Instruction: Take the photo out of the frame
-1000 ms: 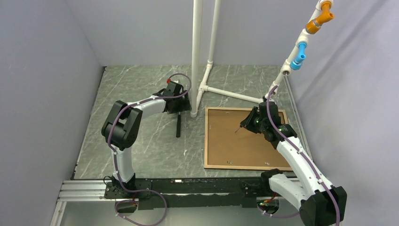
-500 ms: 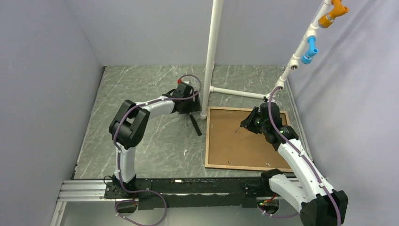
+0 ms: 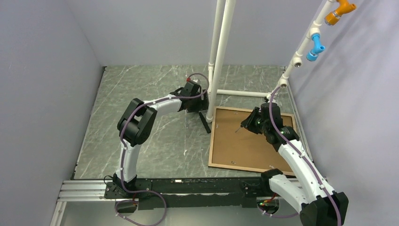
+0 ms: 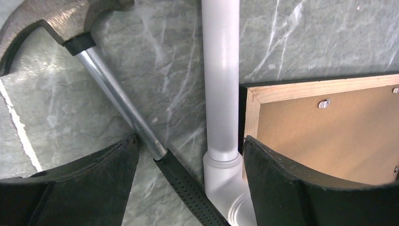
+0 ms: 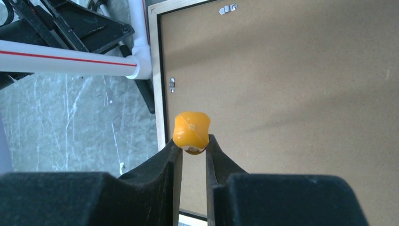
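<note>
The frame lies face down on the table, a thin black border around a pale wood edge. Of the photo only the brown back board shows, held in by small metal turn clips. My right gripper hovers over the board's left part, shut on a yellow tool handle. At the frame's far left corner my left gripper is open, with the hammer's handle and a white pipe between its fingers.
A white PVC pipe stand rises at the frame's far left corner, its foot bar running behind the frame. A black-handled hammer lies beside it. Blue and orange fittings hang on a slanted pipe at the right.
My left arm has swept right, and the pipe stand and hammer have moved with it against the frame, which has shifted right and turned a little. The right gripper has stayed put.
</note>
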You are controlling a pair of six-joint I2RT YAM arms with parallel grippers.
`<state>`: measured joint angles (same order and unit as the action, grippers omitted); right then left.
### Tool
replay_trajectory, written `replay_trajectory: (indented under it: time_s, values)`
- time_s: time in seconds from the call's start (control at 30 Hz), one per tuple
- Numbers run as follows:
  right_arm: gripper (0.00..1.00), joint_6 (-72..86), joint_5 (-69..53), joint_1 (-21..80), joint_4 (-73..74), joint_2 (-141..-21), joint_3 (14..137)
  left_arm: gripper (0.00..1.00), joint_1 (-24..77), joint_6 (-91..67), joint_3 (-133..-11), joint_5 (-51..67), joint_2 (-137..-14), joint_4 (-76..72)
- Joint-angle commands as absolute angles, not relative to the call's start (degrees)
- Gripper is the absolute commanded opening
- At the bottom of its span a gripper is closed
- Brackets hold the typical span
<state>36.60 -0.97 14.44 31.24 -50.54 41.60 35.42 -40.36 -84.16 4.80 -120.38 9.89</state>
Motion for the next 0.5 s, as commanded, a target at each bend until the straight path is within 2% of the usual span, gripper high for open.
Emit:
replay_trajectory:
  time_s: [0.0, 0.13, 0.33, 0.47]
  values:
    - [0.00, 35.7, -0.9, 14.2, 31.7, -49.6, 42.1, 0.85, 38.0, -41.2, -83.0, 8.6, -119.7, 10.4]
    - [0.00, 35.0, -0.6, 14.3, 31.6, -49.6, 42.0, 0.87, 36.2, -40.0, -79.7, 8.1, -115.5, 12.2]
    - [0.00, 33.1, -7.7, 15.3, 28.5, -52.3, 40.6, 0.89, 31.1, -37.9, -70.4, 9.4, -104.1, 12.9]
    - [0.00, 32.3, -10.7, 20.0, 26.2, -55.2, 40.3, 0.90, 29.2, -35.1, -65.2, 8.9, -94.4, 16.0]
